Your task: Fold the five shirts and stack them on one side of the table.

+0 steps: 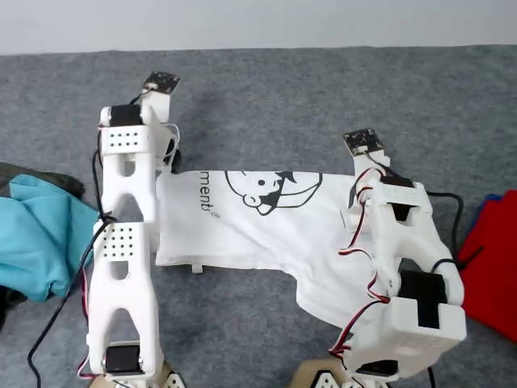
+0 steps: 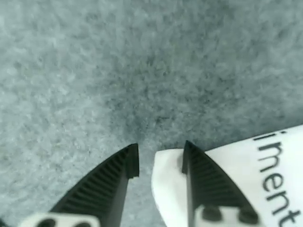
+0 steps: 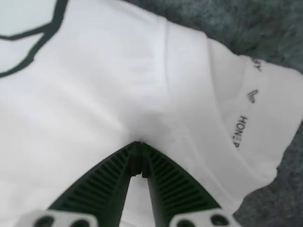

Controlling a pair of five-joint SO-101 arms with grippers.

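**Left gripper (image 2: 161,158) released at a corner, right gripper (image 3: 138,150) clenched on the white shirt (image 1: 258,226)**

Left gripper's jaws stand apart, straddling one rounded corner of the white shirt. One finger (image 2: 208,189) lies over the cloth and the other is over the bare grey table (image 1: 283,97). The corner's edge sits in the gap between them. Black lettering (image 2: 277,179) runs across the cloth just beside the finger that lies on it.

Right gripper's tips meet on the white shirt, and the cloth puckers slightly where they pinch it. Just past the tips runs a stitched band (image 3: 227,123) with small print. Whether that band is a neckline or a hem is hard to tell.

From above, the shirt lies crosswise in the middle of the table, between the two arms. It is partly folded, with a line drawing (image 1: 271,190) facing up. Its lower part near the right arm (image 1: 404,242) is rumpled and partly covered by that arm.

The left arm (image 1: 125,242) stretches straight away from the near edge, along the shirt's side. The right arm is bent over the shirt's other end. In the high view both grippers are hidden under their own wrists.

A teal shirt (image 1: 36,242) is bunched at the table's left edge on a dark cloth (image 1: 44,179). A red shirt (image 1: 494,267) at the right edge is cut off by the frame.
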